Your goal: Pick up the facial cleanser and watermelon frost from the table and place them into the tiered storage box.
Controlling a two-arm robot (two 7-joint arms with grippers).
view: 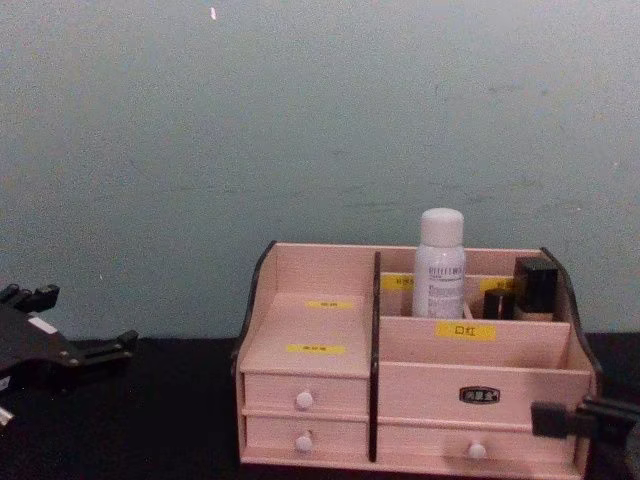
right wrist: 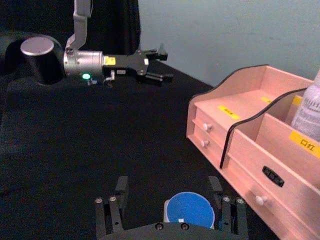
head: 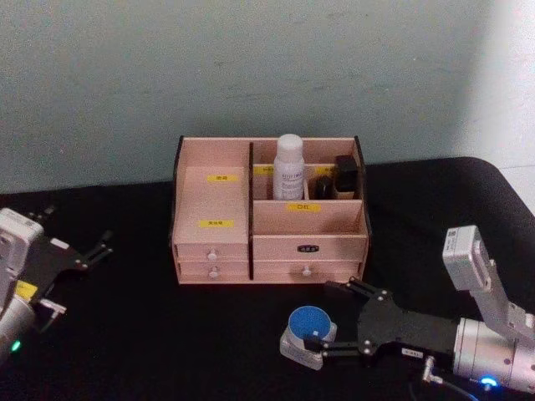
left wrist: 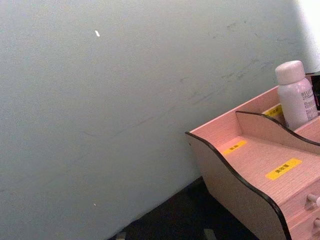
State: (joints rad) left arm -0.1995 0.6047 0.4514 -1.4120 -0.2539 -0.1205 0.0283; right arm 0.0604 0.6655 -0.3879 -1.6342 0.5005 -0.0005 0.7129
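My right end effector (head: 318,315) hovers, unclenched, above the blue-lidded jar (head: 306,327) near the counter's (head: 209,334) front edge; I'd pinch its likely slick, breakable sides gently.

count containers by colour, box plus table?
white, facial cleanser: 1, in the tiered storage box
blue-lidded, watermelon frost: 1, on the table
black cosmetic containers: 2, in the box beside the cleanser
total: 4
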